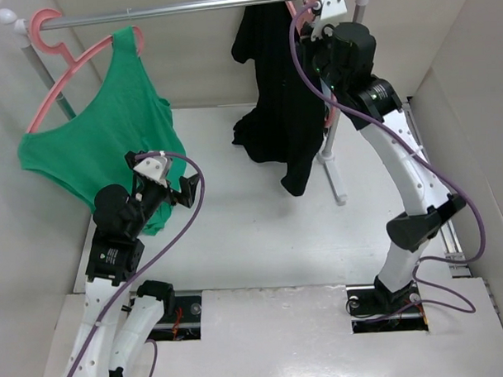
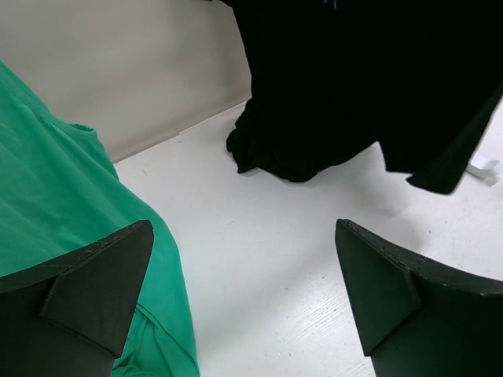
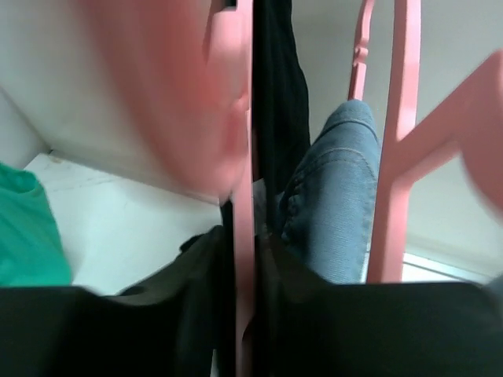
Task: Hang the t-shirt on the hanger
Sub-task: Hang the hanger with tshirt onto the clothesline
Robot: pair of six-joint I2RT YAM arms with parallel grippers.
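The black t-shirt (image 1: 273,97) hangs from the rail at the back, its lower part bunched on the table; it also shows in the left wrist view (image 2: 354,78) and the right wrist view (image 3: 279,94). The salmon-pink hanger (image 1: 301,11) sits at the rail above the shirt. My right gripper (image 1: 316,22) is raised to it, and in the right wrist view the gripper (image 3: 247,314) is opening around the hanger's thin bar (image 3: 244,196). My left gripper (image 1: 190,191) is open and empty high over the table, beside the green top (image 2: 55,204), with its fingers (image 2: 94,275) wide apart.
A metal rail (image 1: 187,6) runs across the back. The green tank top (image 1: 101,136) hangs on its own pink hanger (image 1: 56,46) at the left. A grey-blue garment (image 3: 338,196) on another pink hanger (image 3: 401,118) hangs beside the right gripper. The rack's leg (image 1: 333,169) stands at the right.
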